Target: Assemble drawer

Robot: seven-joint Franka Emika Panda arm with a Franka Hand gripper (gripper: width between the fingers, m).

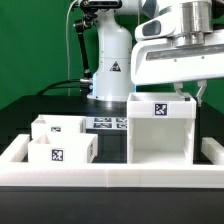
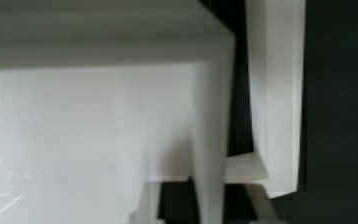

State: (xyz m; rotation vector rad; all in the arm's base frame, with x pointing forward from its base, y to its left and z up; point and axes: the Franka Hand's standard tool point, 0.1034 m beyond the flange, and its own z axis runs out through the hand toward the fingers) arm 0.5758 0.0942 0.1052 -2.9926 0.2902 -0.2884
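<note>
We see the claw (image 1: 188, 94) clenched above the drawer housing (image 1: 160, 135) at the exterior view's right; far tray (image 1: 55, 127) and near tray (image 1: 62, 153) at its left.

Triangle sign (image 1: 113, 68) on arm base (image 1: 108, 88), square tag (image 1: 158, 110) on housing (image 1: 160, 142)

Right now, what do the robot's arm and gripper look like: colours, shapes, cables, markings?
The arm is smooth, rounded and white, with a black triangle mark on its base column. Black cables run down beside it. The gripper has a blocky white and grey body.
</note>
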